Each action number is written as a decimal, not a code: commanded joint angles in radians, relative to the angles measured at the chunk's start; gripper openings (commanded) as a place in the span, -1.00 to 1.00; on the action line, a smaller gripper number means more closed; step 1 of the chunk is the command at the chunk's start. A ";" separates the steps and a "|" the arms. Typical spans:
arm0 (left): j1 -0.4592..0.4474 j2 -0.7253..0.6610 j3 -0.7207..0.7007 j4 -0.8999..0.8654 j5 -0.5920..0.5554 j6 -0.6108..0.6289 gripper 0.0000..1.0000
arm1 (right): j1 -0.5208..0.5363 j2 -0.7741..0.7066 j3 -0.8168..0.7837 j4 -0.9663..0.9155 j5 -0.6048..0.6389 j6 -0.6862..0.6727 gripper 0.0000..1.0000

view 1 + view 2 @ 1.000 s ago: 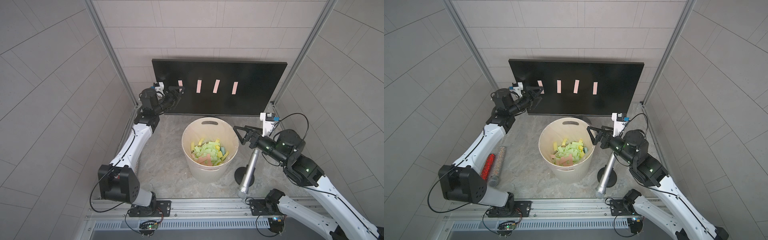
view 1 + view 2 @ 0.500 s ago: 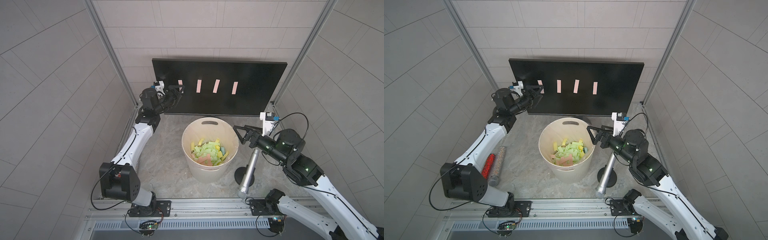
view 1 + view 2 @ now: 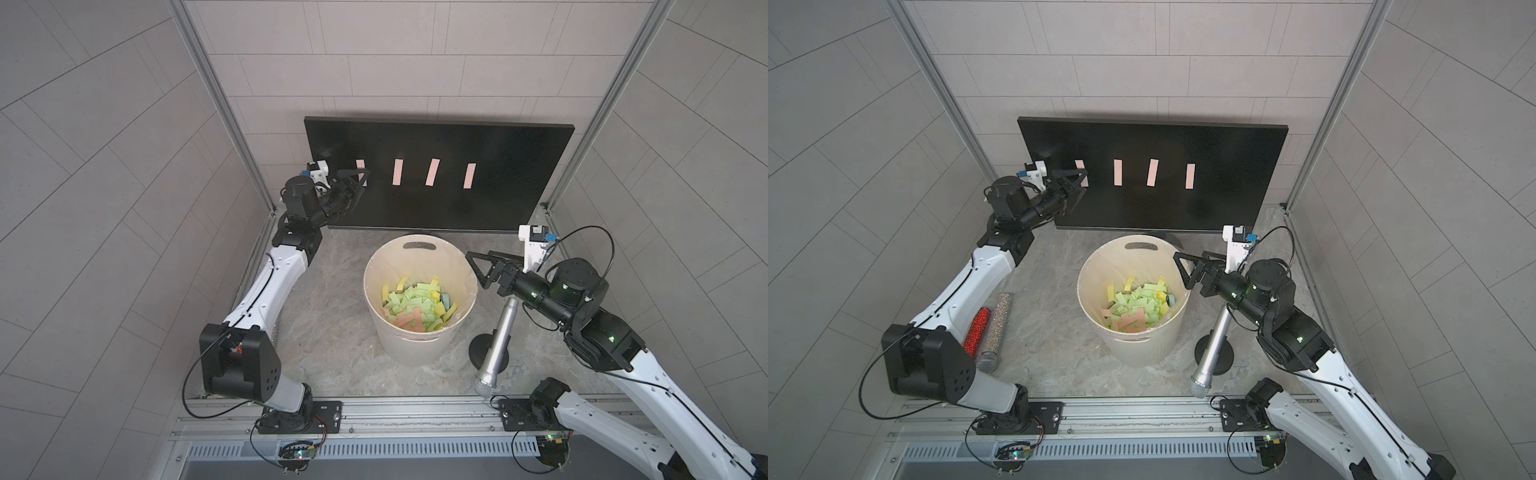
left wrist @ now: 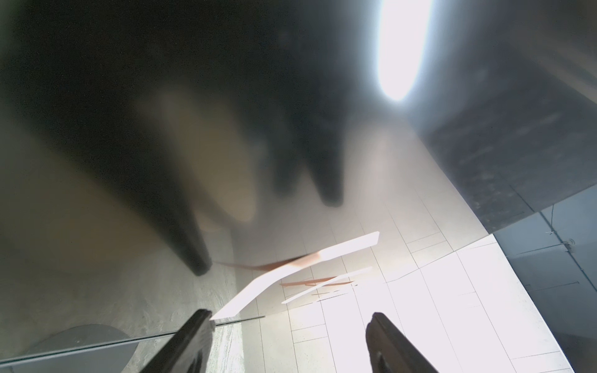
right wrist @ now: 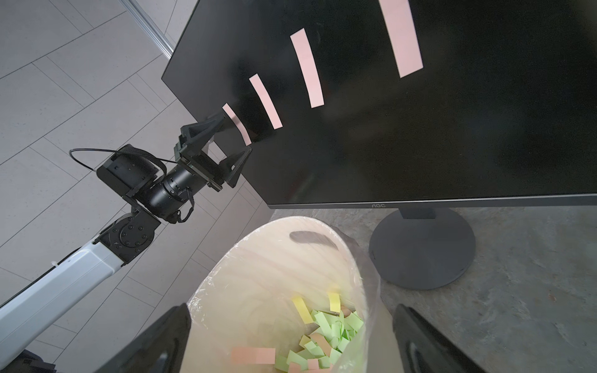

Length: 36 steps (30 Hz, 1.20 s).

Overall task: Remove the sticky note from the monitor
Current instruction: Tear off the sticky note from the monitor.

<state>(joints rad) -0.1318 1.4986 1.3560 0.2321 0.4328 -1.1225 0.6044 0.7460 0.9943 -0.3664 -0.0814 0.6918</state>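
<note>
The monitor [image 3: 498,187] [image 3: 1225,199] stands at the back, dark, with several pink sticky notes in a row. The leftmost sticky note [image 3: 360,163] [image 3: 1079,165] [image 5: 237,124] curls off the screen at its lower end. My left gripper [image 3: 365,178] [image 3: 1084,179] [image 5: 236,133] is open with one finger on each side of that note. In the left wrist view the note [image 4: 290,274] reaches toward one fingertip of the gripper [image 4: 289,316], with a wide gap left. My right gripper [image 3: 478,270] [image 5: 290,313] hangs open by the bucket's right rim, holding nothing.
A cream bucket [image 3: 415,349] [image 3: 1142,349] with several coloured paper strips stands in front of the monitor. A silver microphone on a round stand [image 3: 496,336] leans at the right. A red [image 3: 978,328] and a silver glitter microphone [image 3: 995,324] lie by the left arm.
The left gripper's jaws have narrowed a little around the leftmost note. The right arm has not moved.
</note>
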 commanded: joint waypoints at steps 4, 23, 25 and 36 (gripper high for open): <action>-0.013 0.024 0.025 0.040 -0.016 -0.011 0.47 | -0.007 -0.020 -0.013 0.013 -0.010 0.003 1.00; -0.021 0.008 -0.003 0.052 -0.037 -0.021 0.01 | -0.015 -0.037 -0.026 0.013 -0.017 0.011 1.00; -0.021 0.007 -0.004 0.049 -0.038 -0.022 -0.07 | -0.015 -0.041 -0.027 0.014 -0.018 0.012 1.00; -0.022 -0.015 -0.025 0.035 -0.046 -0.023 -0.67 | -0.015 -0.055 -0.032 0.013 -0.019 0.021 1.00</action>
<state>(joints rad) -0.1493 1.5032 1.3506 0.2611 0.3916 -1.1522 0.5934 0.7048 0.9775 -0.3664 -0.0948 0.7048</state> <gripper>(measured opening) 0.178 0.999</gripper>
